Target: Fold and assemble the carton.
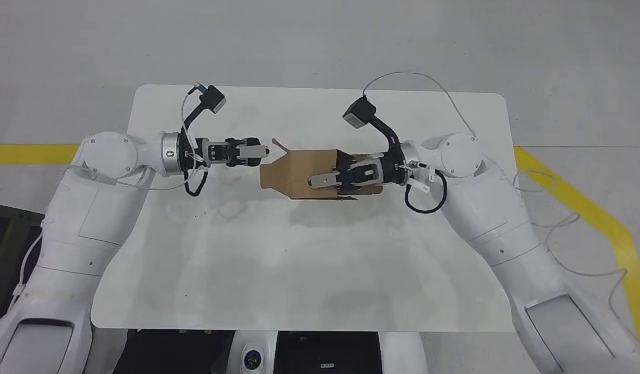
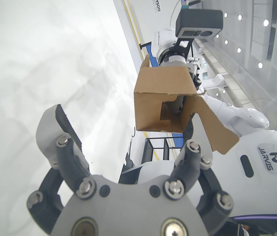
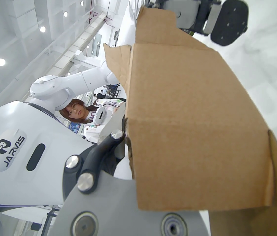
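Observation:
A brown carton (image 1: 305, 171) is held above the middle of the white table (image 1: 300, 274), partly squared up, with one end open and flaps sticking out. My right gripper (image 1: 327, 180) is shut on the carton's wall. In the right wrist view the carton (image 3: 190, 124) hides one finger, and the other finger (image 3: 116, 124) lies along its edge. My left gripper (image 1: 262, 151) is open just beyond the carton's open end, holding nothing. In the left wrist view the carton (image 2: 163, 92) hangs ahead of the left gripper (image 2: 128, 128), and a loose flap (image 2: 217, 131) stands close beside one finger (image 2: 190, 136).
The table's bare white top lies under and around both arms. Yellow floor tape (image 1: 30, 154) runs past the table on either side. A thin cable (image 1: 420, 79) loops over the back right of the table.

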Action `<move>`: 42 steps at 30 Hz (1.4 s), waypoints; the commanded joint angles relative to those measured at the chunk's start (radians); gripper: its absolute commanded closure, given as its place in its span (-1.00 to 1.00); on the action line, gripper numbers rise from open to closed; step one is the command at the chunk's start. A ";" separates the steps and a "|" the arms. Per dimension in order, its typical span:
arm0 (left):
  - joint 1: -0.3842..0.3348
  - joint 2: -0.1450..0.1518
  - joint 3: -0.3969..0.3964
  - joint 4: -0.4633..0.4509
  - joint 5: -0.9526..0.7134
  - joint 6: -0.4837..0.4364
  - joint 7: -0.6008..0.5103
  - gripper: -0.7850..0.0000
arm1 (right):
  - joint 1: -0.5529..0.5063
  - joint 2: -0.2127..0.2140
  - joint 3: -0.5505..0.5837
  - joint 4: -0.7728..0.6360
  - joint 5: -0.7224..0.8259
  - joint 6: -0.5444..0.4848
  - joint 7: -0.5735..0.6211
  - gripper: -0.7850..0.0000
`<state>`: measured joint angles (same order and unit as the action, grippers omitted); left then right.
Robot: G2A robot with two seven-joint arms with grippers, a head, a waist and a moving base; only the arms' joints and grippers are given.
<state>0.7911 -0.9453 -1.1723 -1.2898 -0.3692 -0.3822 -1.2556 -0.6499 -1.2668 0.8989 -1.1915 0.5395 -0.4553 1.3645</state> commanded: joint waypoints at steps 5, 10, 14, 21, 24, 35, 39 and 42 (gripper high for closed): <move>-0.007 -0.002 0.007 0.016 0.005 -0.006 0.001 -1.00 | 0.014 -0.010 -0.042 -0.010 0.004 0.032 0.032 1.00; -0.010 -0.003 0.015 0.018 0.007 -0.006 -0.002 -1.00 | 0.029 -0.019 -0.063 0.003 0.012 0.029 0.029 1.00; -0.012 -0.003 0.015 0.021 0.004 -0.009 -0.001 -1.00 | 0.038 -0.021 -0.071 0.013 0.011 0.029 0.029 1.00; -0.017 -0.003 0.010 0.029 0.005 -0.010 0.007 -1.00 | 0.045 -0.023 -0.083 0.017 0.012 0.041 0.041 1.00; -0.018 -0.002 0.010 0.031 0.005 -0.009 0.008 -1.00 | 0.047 -0.024 -0.086 0.016 0.014 0.043 0.043 1.00; -0.012 0.000 0.019 0.005 -0.005 -0.010 -0.047 -1.00 | 0.040 -0.021 -0.040 0.047 0.014 -0.019 -0.040 1.00; -0.004 0.001 0.025 -0.010 0.001 -0.009 -0.064 -1.00 | 0.032 -0.020 -0.029 0.039 0.009 -0.020 -0.059 1.00; 0.000 0.001 0.030 -0.018 0.005 -0.007 -0.070 -1.00 | 0.029 -0.020 -0.026 0.030 0.006 -0.018 -0.062 1.00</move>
<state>0.7901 -0.9442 -1.1438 -1.3057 -0.3655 -0.3901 -1.3239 -0.6208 -1.2866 0.8727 -1.1584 0.5469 -0.4738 1.3023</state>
